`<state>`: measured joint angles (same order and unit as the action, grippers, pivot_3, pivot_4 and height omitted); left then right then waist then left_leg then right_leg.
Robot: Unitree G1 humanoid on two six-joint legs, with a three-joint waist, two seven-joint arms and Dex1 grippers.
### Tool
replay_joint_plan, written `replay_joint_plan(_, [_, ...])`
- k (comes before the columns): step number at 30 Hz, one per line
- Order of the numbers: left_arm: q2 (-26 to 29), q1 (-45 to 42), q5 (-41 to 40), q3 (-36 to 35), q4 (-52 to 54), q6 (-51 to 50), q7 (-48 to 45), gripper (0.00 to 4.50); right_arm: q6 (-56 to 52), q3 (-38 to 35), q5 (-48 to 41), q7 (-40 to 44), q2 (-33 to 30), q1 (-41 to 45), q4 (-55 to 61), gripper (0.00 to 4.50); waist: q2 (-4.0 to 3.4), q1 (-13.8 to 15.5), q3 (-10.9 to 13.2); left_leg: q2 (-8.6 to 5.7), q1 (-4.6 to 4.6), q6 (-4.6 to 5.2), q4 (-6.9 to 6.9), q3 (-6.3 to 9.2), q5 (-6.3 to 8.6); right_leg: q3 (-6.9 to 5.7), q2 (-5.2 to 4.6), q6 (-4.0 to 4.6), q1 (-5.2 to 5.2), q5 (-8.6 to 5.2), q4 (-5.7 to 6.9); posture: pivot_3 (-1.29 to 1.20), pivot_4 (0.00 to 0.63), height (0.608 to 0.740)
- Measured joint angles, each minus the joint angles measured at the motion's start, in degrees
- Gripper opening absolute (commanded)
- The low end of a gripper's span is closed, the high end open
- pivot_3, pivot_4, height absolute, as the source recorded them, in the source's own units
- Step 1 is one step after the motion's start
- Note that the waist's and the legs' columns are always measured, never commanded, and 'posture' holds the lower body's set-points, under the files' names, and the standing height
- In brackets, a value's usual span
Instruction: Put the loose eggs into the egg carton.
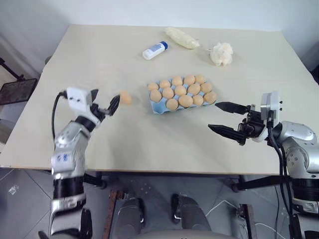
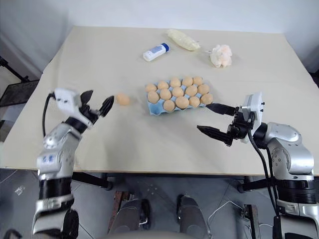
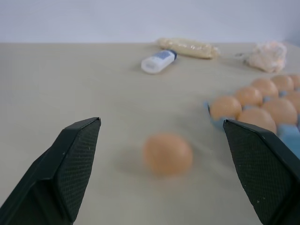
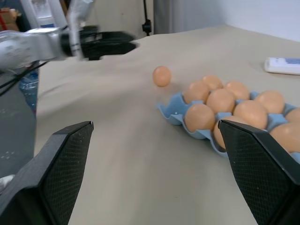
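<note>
One loose egg, light orange-tan, lies on the beige table just left of the egg carton. The carton is a light blue pulp tray, and several eggs fill its cups. My left gripper is open and hovers just left of the loose egg, pointing at it without touching. In the left wrist view the egg sits between and ahead of the two open fingers. My right gripper is open and empty to the right of the carton, pointing toward it. The right wrist view shows the carton and the egg beyond it.
A white bottle with a blue cap, a pale yellow oblong bag and a white fluffy wad lie toward the table's far side. The table's front edge runs beneath both arms, well behind the grippers.
</note>
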<state>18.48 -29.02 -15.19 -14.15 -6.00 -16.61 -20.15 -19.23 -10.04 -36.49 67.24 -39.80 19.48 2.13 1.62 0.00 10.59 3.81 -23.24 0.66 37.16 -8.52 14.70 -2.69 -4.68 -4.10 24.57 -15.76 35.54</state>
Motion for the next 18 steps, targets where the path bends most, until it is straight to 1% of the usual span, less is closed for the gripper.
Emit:
replay_joint_plan(4, [0.3,-7.1,2.4,2.9,-11.2,2.7,-0.7,4.45,-0.9,0.1,0.0,-0.6,-0.1,-0.9,0.7,4.50,0.00,-0.2,0.0,0.01,-0.02,0.23,-0.03,-0.07,-0.09,0.03,0.04,-0.03,0.02,0.01,-0.06,0.00,0.150,0.740])
replay_joint_plan(12, [0.4,-16.9,7.6,6.8,-32.4,3.3,0.4,4.45,-1.2,-0.5,0.0,-1.7,-0.5,-2.2,2.2,4.50,0.02,-0.1,0.0,0.01,-0.04,0.21,-0.03,-0.06,-0.08,-0.02,0.14,-0.03,0.05,0.01,-0.08,0.00,0.150,0.740])
replay_joint_plan(15, [0.4,-20.1,9.0,7.5,-38.9,2.5,1.6,3.85,-1.3,-0.6,0.0,-1.9,-0.6,-2.6,2.4,4.50,0.02,-0.1,0.0,0.00,-0.05,0.22,-0.04,-0.07,-0.06,-0.01,0.12,-0.06,0.05,0.03,-0.10,0.00,0.150,0.740])
replay_joint_plan(18, [0.4,-21.4,9.2,7.6,-41.3,2.3,1.7,3.00,-1.8,-1.0,0.0,-2.2,-0.6,-3.0,2.5,4.50,0.02,-0.1,0.0,0.02,-0.05,0.23,-0.07,-0.06,-0.06,-0.02,0.08,-0.05,0.06,0.02,-0.11,0.00,0.150,0.740])
